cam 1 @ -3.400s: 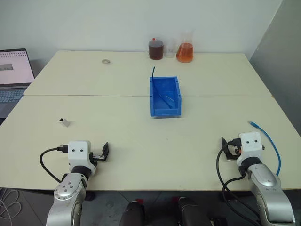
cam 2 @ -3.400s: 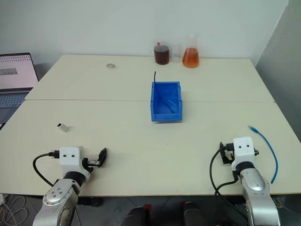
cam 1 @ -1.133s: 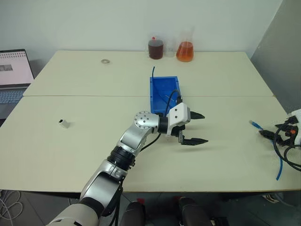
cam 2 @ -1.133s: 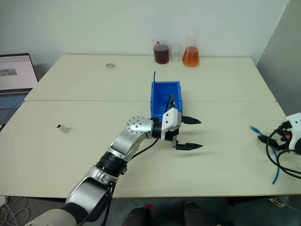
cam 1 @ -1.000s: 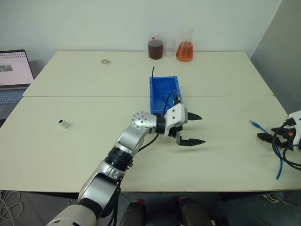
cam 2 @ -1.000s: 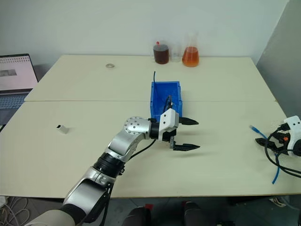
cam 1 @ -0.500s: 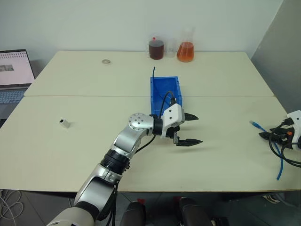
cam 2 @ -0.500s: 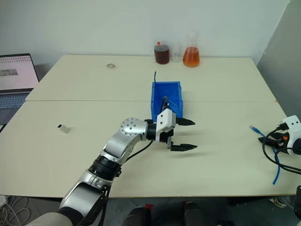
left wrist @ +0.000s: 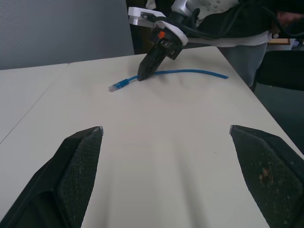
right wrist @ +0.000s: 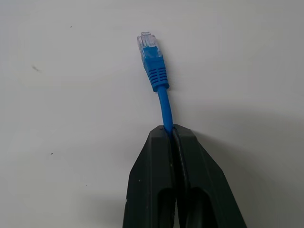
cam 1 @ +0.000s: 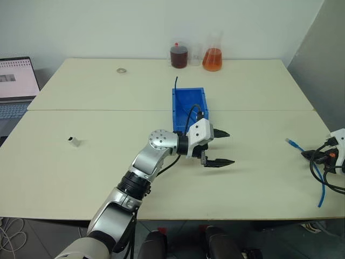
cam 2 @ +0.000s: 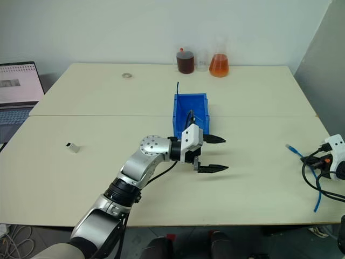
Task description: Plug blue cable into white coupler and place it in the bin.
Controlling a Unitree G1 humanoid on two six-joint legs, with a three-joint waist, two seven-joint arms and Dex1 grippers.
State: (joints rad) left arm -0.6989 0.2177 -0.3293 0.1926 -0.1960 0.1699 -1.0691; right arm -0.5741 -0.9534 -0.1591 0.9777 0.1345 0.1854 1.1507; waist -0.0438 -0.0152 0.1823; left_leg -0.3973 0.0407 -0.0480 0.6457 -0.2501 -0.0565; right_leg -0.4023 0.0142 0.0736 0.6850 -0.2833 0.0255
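Two black fingers of the right hand (right wrist: 172, 142) are pinching the blue cable (right wrist: 163, 102) just behind its clear plug, which is jutting out ahead of the fingertips over the bench (cam 1: 259, 178). The cord looks light and limp, so gripping close behind the plug should keep it steady. The left hand (cam 1: 222, 147) is hovering wide open beside the bin (cam 1: 188, 110), with the white coupler (cam 1: 74, 141) lying far off behind its arm.

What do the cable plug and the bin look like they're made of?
The blue cable: clear, glossy hard plastic plug tip, then a ribbed matte blue boot, likely rubbery. The bin: uniform blue with smooth moulded walls, probably rigid plastic.
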